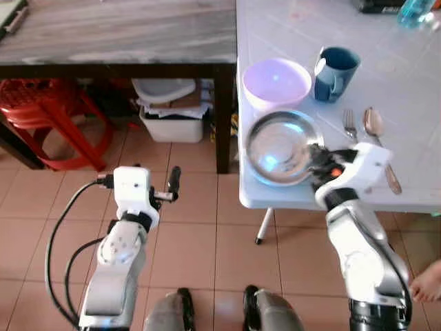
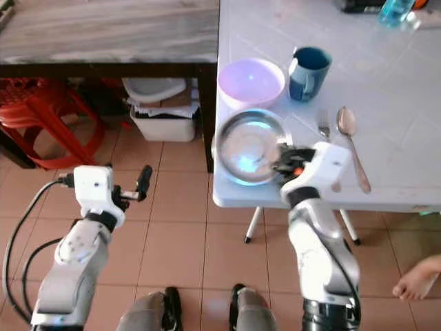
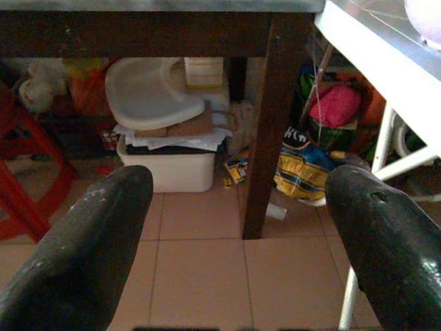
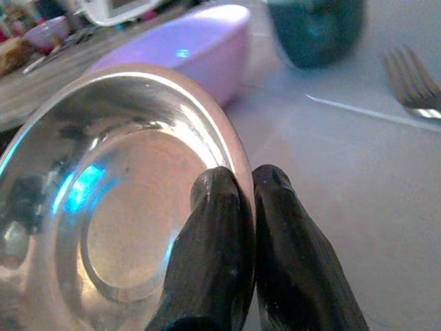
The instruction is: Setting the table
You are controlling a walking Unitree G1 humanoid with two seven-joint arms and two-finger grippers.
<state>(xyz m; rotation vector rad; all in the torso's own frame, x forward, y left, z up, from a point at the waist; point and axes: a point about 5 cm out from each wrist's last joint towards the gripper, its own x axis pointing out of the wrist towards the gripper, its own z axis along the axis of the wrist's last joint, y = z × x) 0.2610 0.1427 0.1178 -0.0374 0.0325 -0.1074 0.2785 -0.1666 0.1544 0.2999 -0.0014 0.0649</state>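
Left gripper point(image 1: 172, 185) hangs idle over the tiled floor, fingers spread wide with nothing between them, beside the dark wooden table point(image 1: 124, 34). Right gripper point(image 4: 238, 200) is pinched onto the right rim of the steel plate point(image 1: 282, 146), one finger inside the lip and one outside; likely an edge grip because the shallow, shiny round dish gives nothing else to grab. Plate sits at the white table's point(image 1: 413, 89) front corner, just before the glossy lilac bowl point(image 1: 277, 83), with the blue mug point(image 1: 335, 72), fork point(image 1: 349, 125) and spoon point(image 1: 377, 134) further right.
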